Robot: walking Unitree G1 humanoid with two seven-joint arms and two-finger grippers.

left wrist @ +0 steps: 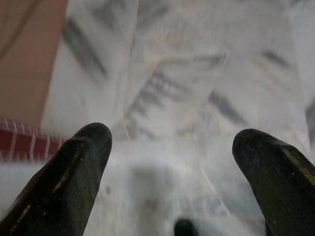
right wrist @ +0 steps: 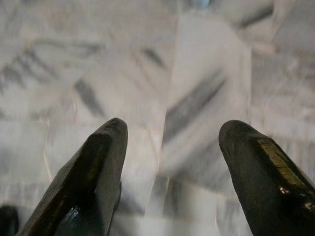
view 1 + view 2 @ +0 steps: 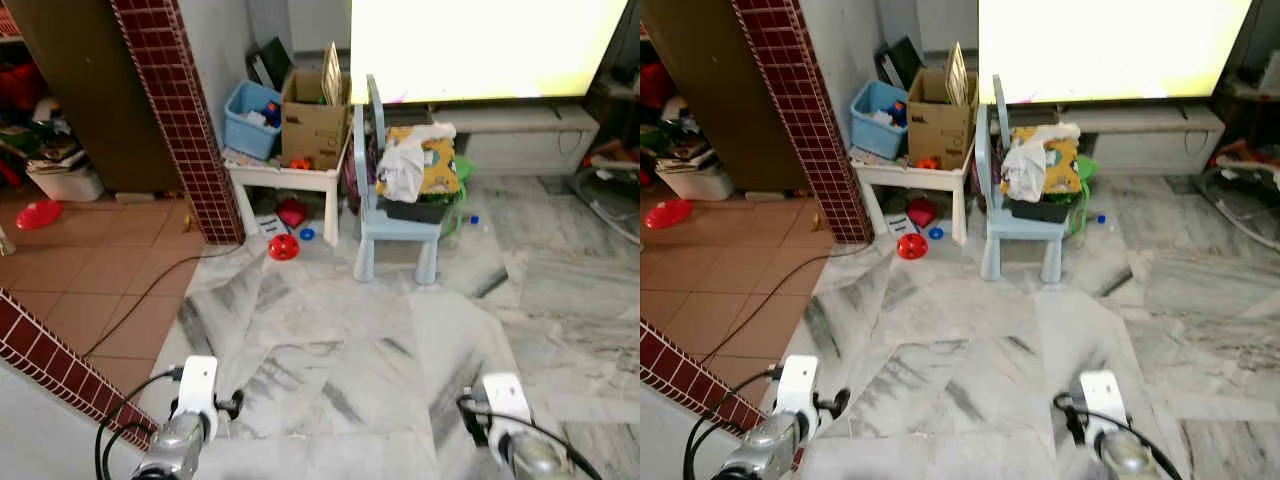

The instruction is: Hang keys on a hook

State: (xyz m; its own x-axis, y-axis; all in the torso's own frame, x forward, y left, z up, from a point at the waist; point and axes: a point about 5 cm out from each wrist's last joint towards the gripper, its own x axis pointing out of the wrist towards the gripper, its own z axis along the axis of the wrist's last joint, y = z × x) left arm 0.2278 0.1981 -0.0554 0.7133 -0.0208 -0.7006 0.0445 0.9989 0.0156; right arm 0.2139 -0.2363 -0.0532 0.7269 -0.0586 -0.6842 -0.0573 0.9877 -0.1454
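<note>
Left eye view: grey marble floor (image 3: 400,330) lies open ahead of me, bounded on the left by a red-tiled pillar (image 3: 180,120). At the far side stand a white desk (image 3: 285,180) and a pale blue chair (image 3: 395,225). My left gripper (image 1: 170,152) and right gripper (image 2: 170,142) hang over the floor, fingers spread wide, holding nothing. I cannot find keys or a hook.

One light-blue child's chair (image 3: 395,225), one small white table (image 3: 285,180), one cardboard box (image 3: 312,120), one blue plastic bin (image 3: 252,118), one red ball (image 3: 283,247) at twelve o'clock; one red plate (image 3: 40,213) at ten.
</note>
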